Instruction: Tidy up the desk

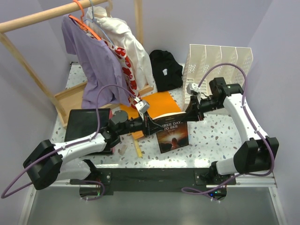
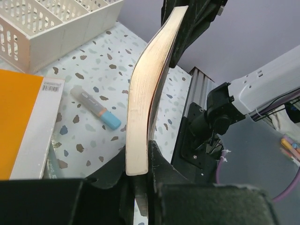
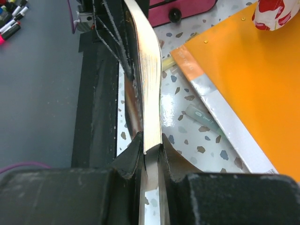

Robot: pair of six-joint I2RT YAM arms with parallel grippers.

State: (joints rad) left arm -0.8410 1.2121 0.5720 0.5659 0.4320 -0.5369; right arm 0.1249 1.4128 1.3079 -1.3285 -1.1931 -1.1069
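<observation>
The surface (image 1: 211, 136), speckled white terrazzo, spreads out ahead of the arm bases beneath everything. It is rigid and fixed, with nothing on it to grip, so the handling concerns what sits on it. The book (image 1: 172, 133), a paperback, stands upright over the middle of the surface. It looks light but floppy, its pages bowing in both wrist views, so it is best taken at opposite edges. The left hand (image 1: 149, 125) is pinched on one side edge and the right hand (image 1: 190, 115) on the other.
</observation>
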